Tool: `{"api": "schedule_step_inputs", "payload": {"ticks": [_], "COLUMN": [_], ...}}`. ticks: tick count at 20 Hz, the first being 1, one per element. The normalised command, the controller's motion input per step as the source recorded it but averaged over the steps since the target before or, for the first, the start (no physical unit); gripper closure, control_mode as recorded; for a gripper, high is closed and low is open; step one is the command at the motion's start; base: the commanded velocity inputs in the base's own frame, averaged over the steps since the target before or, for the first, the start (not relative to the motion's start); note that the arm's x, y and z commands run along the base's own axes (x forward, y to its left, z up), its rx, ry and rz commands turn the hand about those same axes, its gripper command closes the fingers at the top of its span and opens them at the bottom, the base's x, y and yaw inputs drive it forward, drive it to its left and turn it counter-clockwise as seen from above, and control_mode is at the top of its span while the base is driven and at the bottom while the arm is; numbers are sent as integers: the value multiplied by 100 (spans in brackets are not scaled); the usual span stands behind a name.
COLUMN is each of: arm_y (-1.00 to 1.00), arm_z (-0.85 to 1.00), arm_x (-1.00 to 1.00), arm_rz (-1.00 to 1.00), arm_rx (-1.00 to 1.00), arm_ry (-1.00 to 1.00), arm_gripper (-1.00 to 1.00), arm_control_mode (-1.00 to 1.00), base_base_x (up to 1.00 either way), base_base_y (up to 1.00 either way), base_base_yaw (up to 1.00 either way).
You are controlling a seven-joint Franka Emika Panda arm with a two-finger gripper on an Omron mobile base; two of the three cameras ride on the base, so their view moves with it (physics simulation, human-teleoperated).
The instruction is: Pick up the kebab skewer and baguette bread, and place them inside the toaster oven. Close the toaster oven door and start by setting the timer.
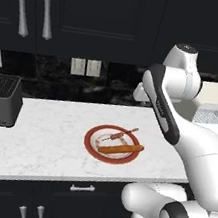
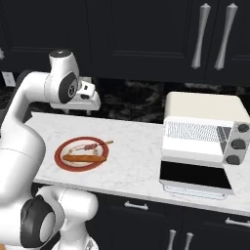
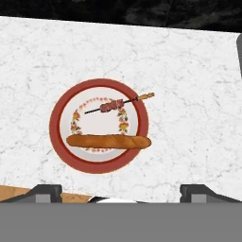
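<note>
Claw (image 3: 120, 191) wide, empty, high above the plate (image 3: 56, 124), frame centre; skewer (image 3: 113, 105) lies near baguette (image 3: 108, 141), so closing could nudge both.

On the table (image 2: 136, 146) a plate (image 2: 62, 163) carries the kebab skewer (image 2: 90, 146) and, just in front of it, the baguette bread (image 2: 83, 158); both lie lengthwise across the plate. The toaster oven (image 2: 202, 141) stands well to the right, its door (image 2: 195, 177) dropped open towards the front edge; a slot toaster (image 1: 1, 99) sits far left; the claw (image 2: 90, 100) hangs high above the plate.
</note>
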Motion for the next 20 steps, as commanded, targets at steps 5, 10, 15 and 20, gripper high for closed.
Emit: {"api": "schedule_step_inputs", "payload": {"ticks": [5,10,15,20], "arm_y": [0,0,0,0], "arm_z": [0,0,0,0], "arm_x": [0,0,0,0], "arm_rz": [0,0,0,0], "arm_rx": [0,0,0,0], "arm_ry": [0,0,0,0], "arm_gripper": [-100,-100,-100,-100], "arm_control_mode": [100,100,100,100], "base_base_x": [0,0,0,0], "base_base_y": [-41,-44,-38,-41], "base_base_yaw": [0,0,0,0]}}
